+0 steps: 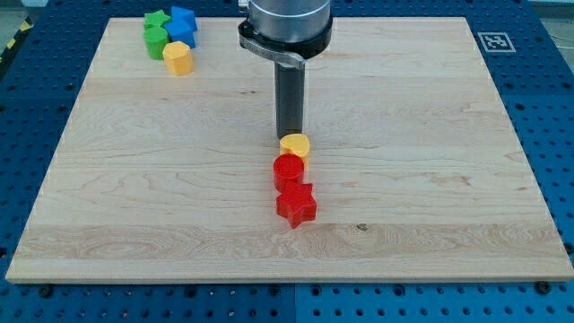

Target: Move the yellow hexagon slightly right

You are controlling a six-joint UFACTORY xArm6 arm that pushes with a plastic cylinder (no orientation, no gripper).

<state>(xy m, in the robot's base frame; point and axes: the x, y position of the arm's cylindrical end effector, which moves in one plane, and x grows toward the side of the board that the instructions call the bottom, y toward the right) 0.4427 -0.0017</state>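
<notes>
Eight small blocks on the pale wooden board (430,179) — my tip (288,140), a bare rod without any pincer, touches a yellow block (296,145); the yellow hexagon (178,57) sits far top-left; no legible writing.

You will find no words, brands or numbers to read anywhere here. The only sign is a small black-and-white square marker (492,41), a coded tag of the kind cameras track, and it stands on the surface (430,179) at its corner toward the view's top right. Its pattern is too small to make out. The blocks carry no labels, and the arm's metal collar (285,27) shows no lettering you could read
</notes>
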